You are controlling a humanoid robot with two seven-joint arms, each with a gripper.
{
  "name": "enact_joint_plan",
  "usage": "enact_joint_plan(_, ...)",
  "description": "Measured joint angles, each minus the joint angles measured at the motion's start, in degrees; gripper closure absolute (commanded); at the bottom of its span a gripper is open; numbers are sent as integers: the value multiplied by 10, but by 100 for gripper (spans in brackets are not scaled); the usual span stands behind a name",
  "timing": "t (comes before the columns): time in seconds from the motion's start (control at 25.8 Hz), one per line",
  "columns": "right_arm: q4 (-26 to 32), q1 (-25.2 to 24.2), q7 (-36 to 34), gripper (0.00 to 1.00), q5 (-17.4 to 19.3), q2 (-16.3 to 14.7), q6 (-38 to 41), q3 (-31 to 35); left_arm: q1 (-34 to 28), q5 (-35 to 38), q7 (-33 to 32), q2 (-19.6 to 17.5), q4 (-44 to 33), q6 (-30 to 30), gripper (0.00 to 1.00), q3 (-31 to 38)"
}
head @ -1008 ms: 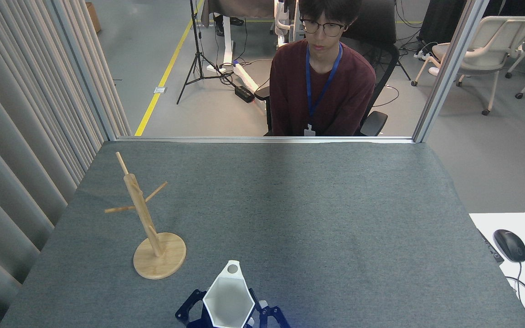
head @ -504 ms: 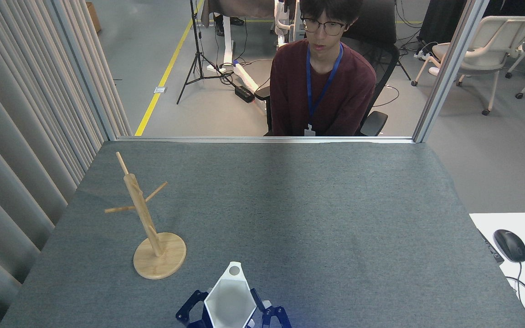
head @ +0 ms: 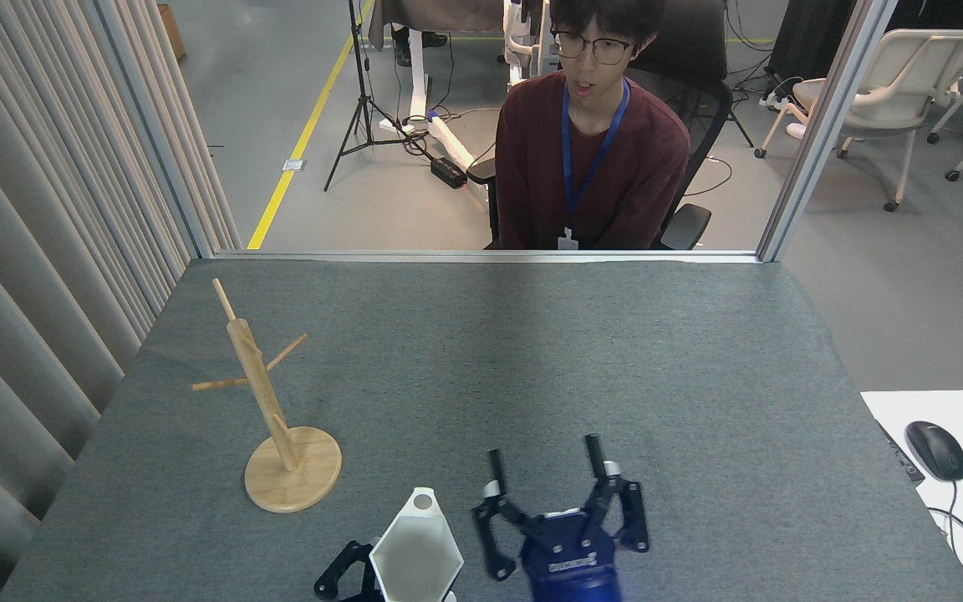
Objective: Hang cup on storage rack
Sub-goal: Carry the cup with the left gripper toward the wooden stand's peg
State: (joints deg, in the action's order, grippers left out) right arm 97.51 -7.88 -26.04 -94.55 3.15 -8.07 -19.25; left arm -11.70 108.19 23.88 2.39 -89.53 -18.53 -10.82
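The light wooden storage rack [head: 274, 410] stands upright, up and left of my left gripper [head: 381, 577]. That gripper clasps the white hexagonal cup [head: 415, 556], mouth up, its pierced tab pointing away from me. Just right, my right gripper [head: 544, 464] hovers with fingers spread, grasping nothing.
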Motion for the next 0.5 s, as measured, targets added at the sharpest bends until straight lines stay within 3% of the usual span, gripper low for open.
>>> enact_joint_plan(0.16,-13,-44,38,1,29,-29,29,121,-1,-2,0,-1,-7,9,70,25)
enact_joint_plan(0.31,-17,-112,42,1,40,-60,70,199,-4,-2,0,-2,-16,23,71,58)
enact_joint_plan(0.5,-26,-139,35,1,69,-70,84,264,-9,1,-5,-3,-27,63,72,116)
